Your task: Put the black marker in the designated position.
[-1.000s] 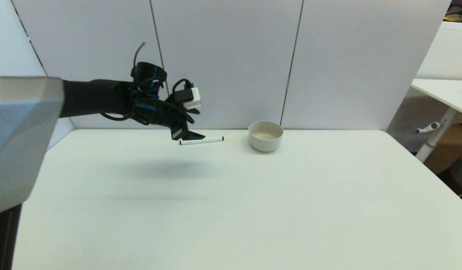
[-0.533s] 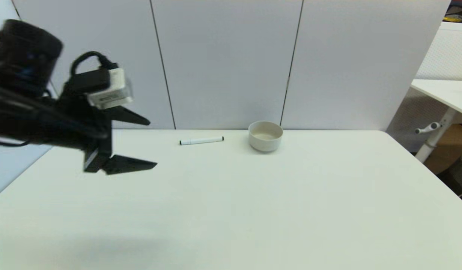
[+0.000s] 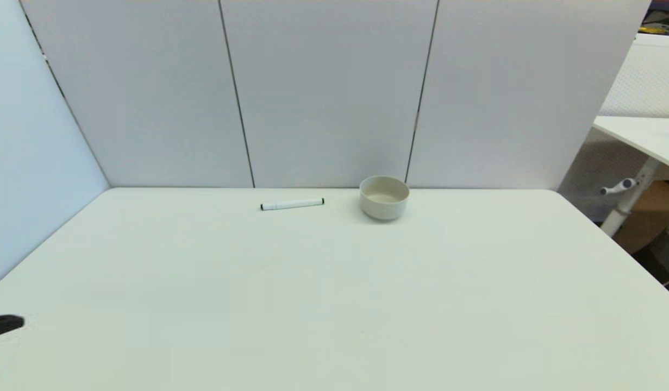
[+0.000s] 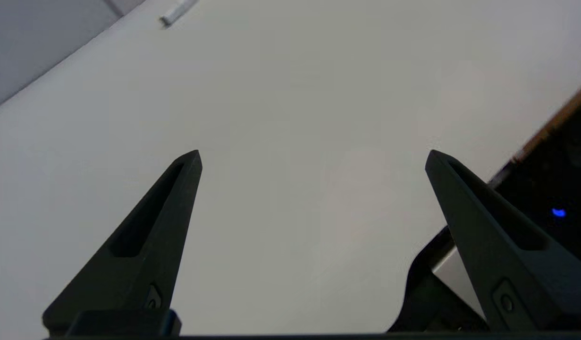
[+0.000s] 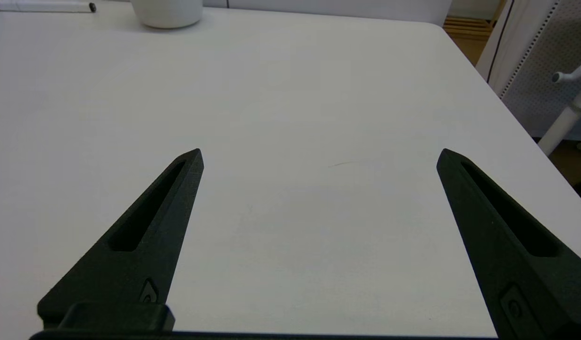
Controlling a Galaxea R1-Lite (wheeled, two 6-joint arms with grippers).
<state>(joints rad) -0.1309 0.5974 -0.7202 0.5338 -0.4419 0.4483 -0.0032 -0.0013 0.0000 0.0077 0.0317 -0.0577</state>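
Black marker (image 3: 292, 204): lying flat at far bench (image 3: 334, 304) edge, just beside bowl (image 3: 384, 196). Likely light, stiff, smooth, rolling easily; gripping mid-barrel advised. Left gripper (image 4: 314, 158), right gripper (image 5: 318, 156): fingers spread, holding nothing.

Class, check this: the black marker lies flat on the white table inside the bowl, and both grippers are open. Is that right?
Not quite. The black marker lies flat on the table beside the bowl, apart from it, as the head view shows. The left gripper and right gripper are open.
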